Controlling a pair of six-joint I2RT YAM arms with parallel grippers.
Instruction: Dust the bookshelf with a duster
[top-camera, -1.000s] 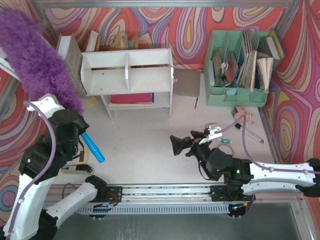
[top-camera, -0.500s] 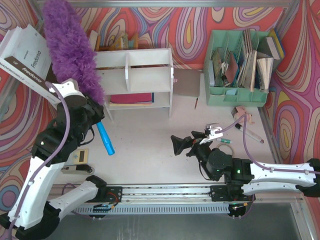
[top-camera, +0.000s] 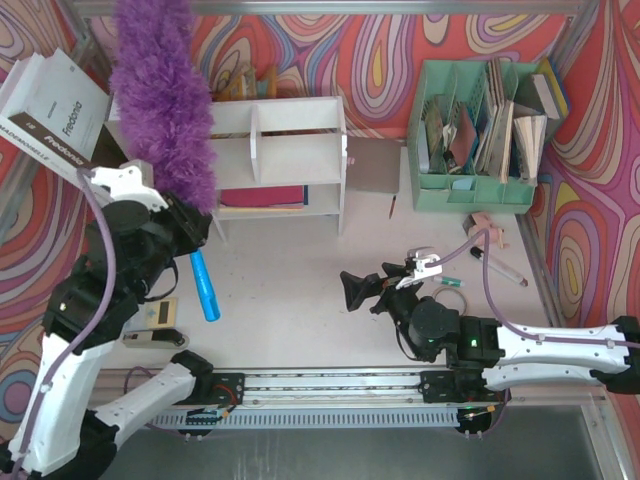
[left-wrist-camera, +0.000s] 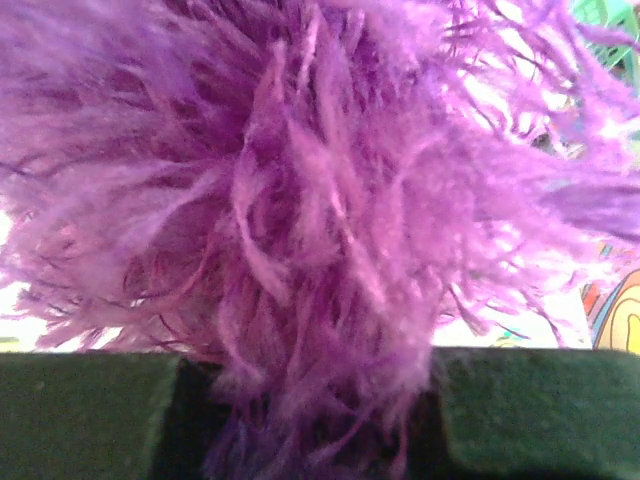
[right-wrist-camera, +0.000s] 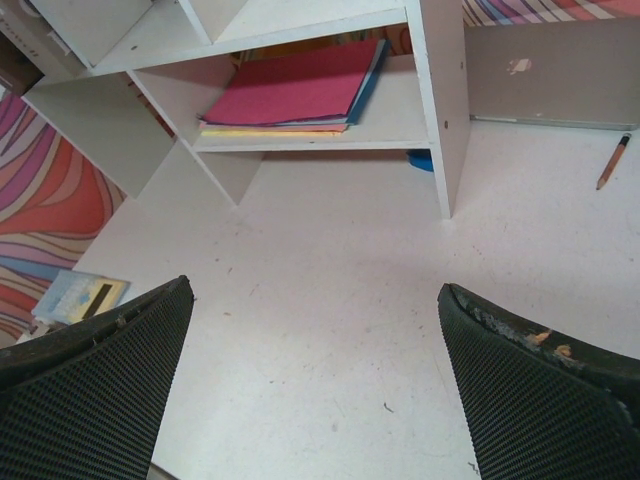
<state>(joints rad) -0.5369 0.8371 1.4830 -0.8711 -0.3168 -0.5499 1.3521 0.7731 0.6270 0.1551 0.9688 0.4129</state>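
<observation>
My left gripper (top-camera: 190, 228) is shut on the duster, at the base of its fluffy purple head (top-camera: 165, 95). The head points up and away and covers the left end of the white bookshelf (top-camera: 290, 150). The blue handle (top-camera: 204, 286) sticks out below the gripper toward the table. The left wrist view is filled with purple feathers (left-wrist-camera: 300, 200) between the two fingers. My right gripper (top-camera: 352, 290) is open and empty, well above the table in front of the shelf. The right wrist view shows the shelf's lower tier (right-wrist-camera: 400, 110) with a red folder (right-wrist-camera: 290, 85) on it.
A mint-green file organizer (top-camera: 480, 135) with papers stands at the back right. A grey board (top-camera: 375, 165) lies beside the shelf, with a pencil (top-camera: 392, 207) near it. A white book (top-camera: 55, 110) leans at the far left. A small card (top-camera: 160, 312) lies below the left arm.
My left arm has swung the duster from the far left to the right, over the shelf's left end, and the head now stands more upright. The right arm has not moved.
</observation>
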